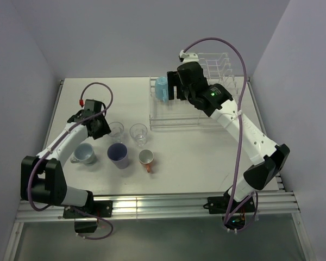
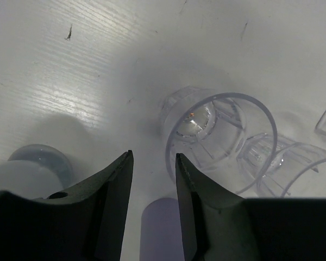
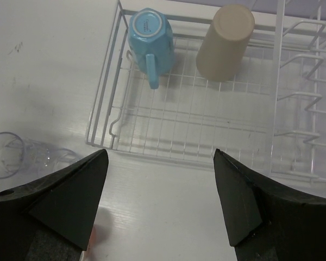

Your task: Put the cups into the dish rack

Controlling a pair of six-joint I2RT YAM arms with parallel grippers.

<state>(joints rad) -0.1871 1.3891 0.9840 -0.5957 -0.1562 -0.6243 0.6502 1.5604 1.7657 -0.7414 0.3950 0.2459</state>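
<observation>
The dish rack (image 1: 176, 126) stands at the back right. Two cups sit upside down in its low section (image 3: 105, 98): a light blue cup (image 3: 148, 28) and a tall tan cup (image 3: 225, 42). My right gripper (image 3: 160, 154) hangs open and empty over the table just in front of the rack, beside the light blue cup (image 1: 161, 88) in the top view. My left gripper (image 2: 154, 156) is open. Its right fingertip (image 2: 180, 163) sits at the near rim of a clear glass (image 2: 220, 136), whose wall is not pinched. A second clear glass (image 2: 293, 168), a purple cup (image 1: 118, 154), a pale grey-blue mug (image 1: 85, 154) and an orange-handled mug (image 1: 146, 158) stand on the table.
The cups on the table form a tight cluster at front left, with the two clear glasses (image 1: 116, 129) (image 1: 138, 132) side by side behind the others. Tall upright dividers (image 1: 220, 68) fill the rack's right part. Walls close in the table on three sides.
</observation>
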